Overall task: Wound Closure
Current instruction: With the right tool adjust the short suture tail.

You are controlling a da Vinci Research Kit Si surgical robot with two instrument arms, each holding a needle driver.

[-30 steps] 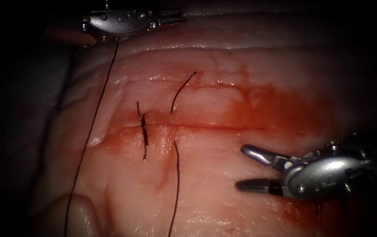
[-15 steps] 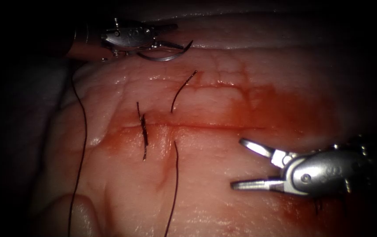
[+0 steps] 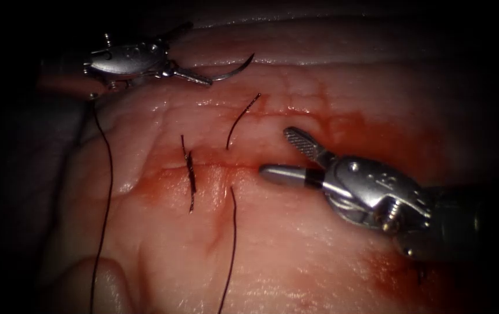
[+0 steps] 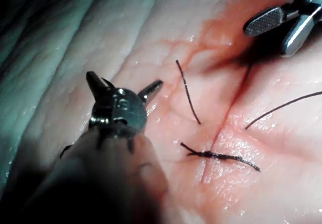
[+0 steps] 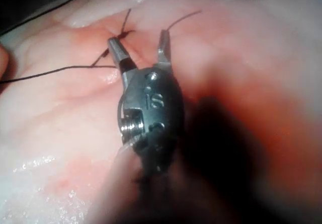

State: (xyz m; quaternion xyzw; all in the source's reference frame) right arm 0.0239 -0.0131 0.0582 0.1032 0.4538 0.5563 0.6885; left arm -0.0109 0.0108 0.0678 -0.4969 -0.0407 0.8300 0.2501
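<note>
The left tool hovers over the tissue's far left edge, jaws spread wide, with nothing seen between them; its jaws also stand apart in the left wrist view. The curved needle lies on the tissue beyond the cut, point up and to the right, tail behind the lower jaw. Its thread trails down the left side. The right tool is open and empty over the cut, just right of the thread that crosses it. From the right wrist, no thread shows between its jaws.
A knotted stitch with short cut ends sits near the cut's left end, also visible as a knot from the left wrist. A free thread end curls up beyond the cut. Red fluid stains the tissue on the right.
The right tool has moved up and left from the near right to the cut, staying open. The left tool has drawn back to the left while the needle's point stayed put.
</note>
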